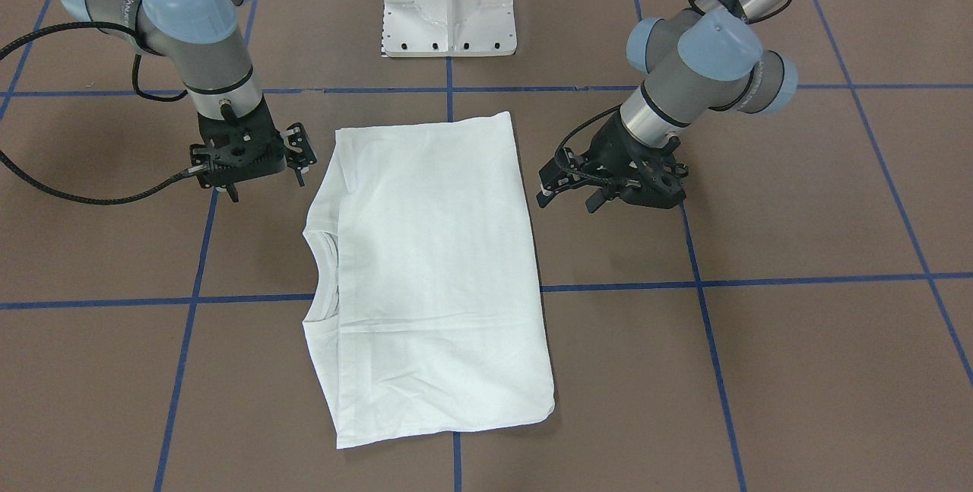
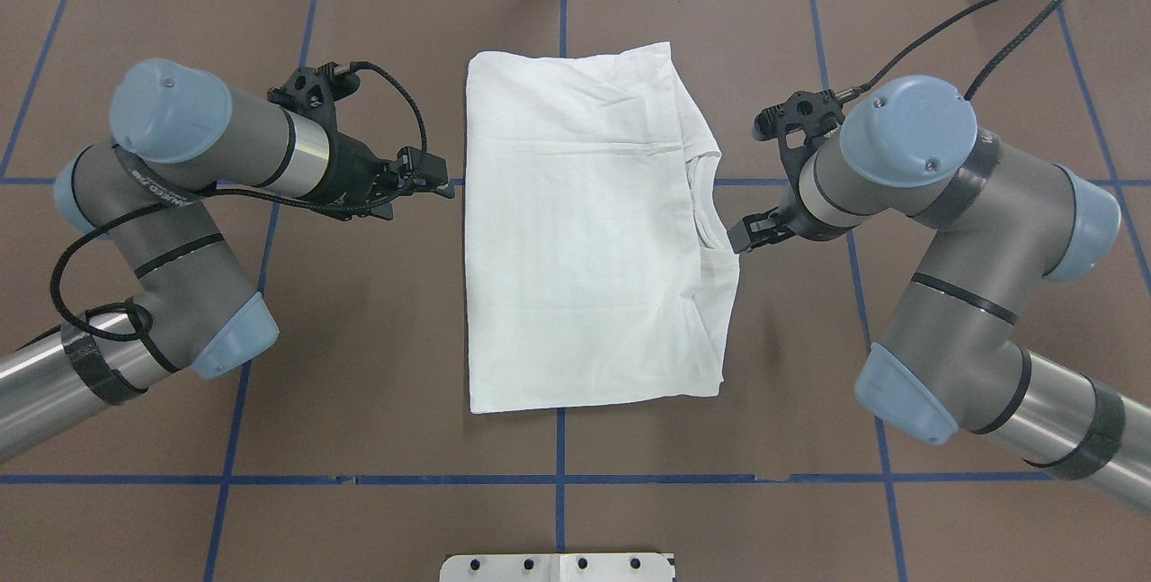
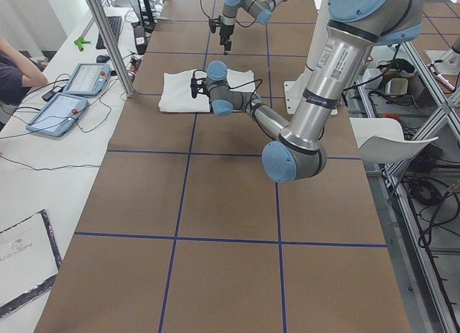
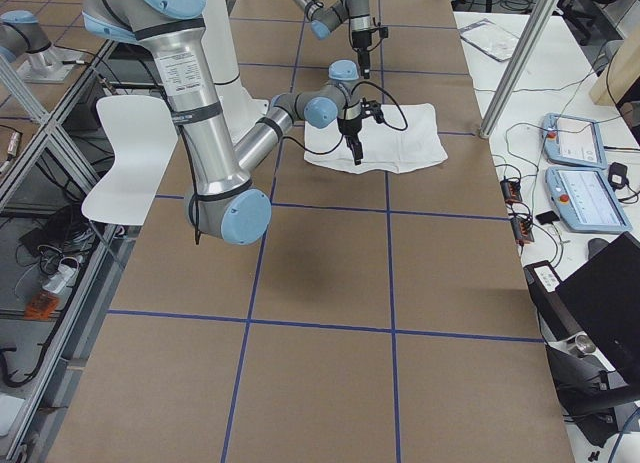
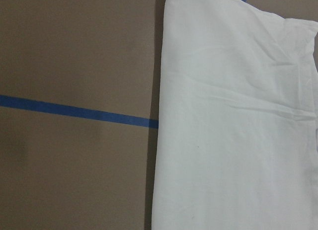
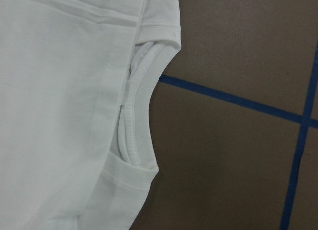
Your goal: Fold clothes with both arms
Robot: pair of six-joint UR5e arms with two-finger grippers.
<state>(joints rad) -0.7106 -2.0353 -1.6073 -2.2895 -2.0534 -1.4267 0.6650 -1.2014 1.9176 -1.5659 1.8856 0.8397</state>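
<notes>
— How many shirts were there?
— One. A single white shirt (image 2: 584, 231) was folded into a flat rectangle. It lay on the brown table (image 2: 360, 357) in front of the white base (image 1: 448, 13), nearer the table's far edge than the robot's edge.

— Which way did it run?
— Its long axis ran from the robot's edge toward the far edge. The one ribbed collar (image 6: 133, 115) sat about halfway along one long side and faced the table's right end, on the robot's right. The opposite long side was a straight fold facing the left end.

— And the arms?
— Two, the left arm (image 2: 180, 204) and the right arm (image 2: 944, 204), with the shirt between them.

— The grippers?
— Two as well. The left gripper (image 1: 566, 201) was just beside the straight long side and clear of the cloth. Its two fingers were spread apart and held nothing. The right gripper (image 1: 264, 182) was just beside the collar side, its fingers also parted and empty. Its tip didn't touch the cloth.

— Anything else?
— Blue tape lines (image 2: 270, 479) crossed the table in a grid, and some ran under the shirt.
</notes>
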